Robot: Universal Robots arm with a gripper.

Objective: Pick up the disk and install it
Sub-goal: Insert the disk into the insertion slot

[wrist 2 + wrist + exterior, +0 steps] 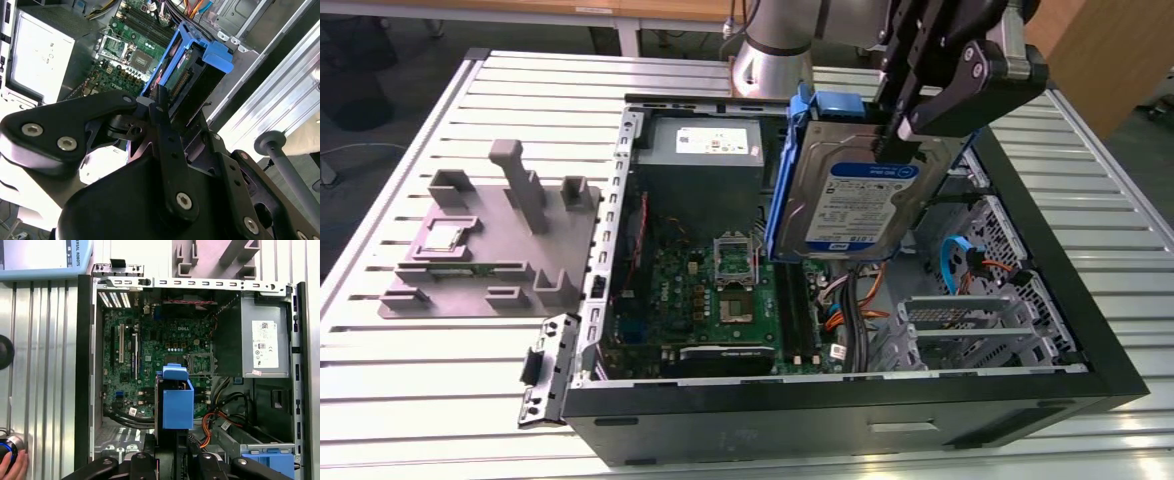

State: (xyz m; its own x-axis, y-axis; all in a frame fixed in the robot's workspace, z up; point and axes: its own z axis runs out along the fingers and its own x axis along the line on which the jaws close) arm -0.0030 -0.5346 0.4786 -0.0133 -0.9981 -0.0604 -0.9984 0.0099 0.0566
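The disk (861, 200) is a silver hard drive with a blue-and-white label and a blue carrier frame. It hangs tilted, almost on edge, above the open computer case (1067, 300). My gripper (907, 130) is shut on the disk's upper end. In the second wrist view the black fingers (160, 115) clamp the disk (192, 75) over the motherboard. Seen end-on in the first wrist view, the disk's blue frame (177, 400) hovers over the middle of the case, with the gripper (172, 460) behind it.
Inside the case lie the green motherboard (720, 290), a grey power supply box (704, 150), a metal drive cage (961, 320) and orange cables (215, 425). A blue bracket (267, 462) sits in the bay. A grey fixture (494, 240) stands beside the case. A hand (12, 465) rests nearby.
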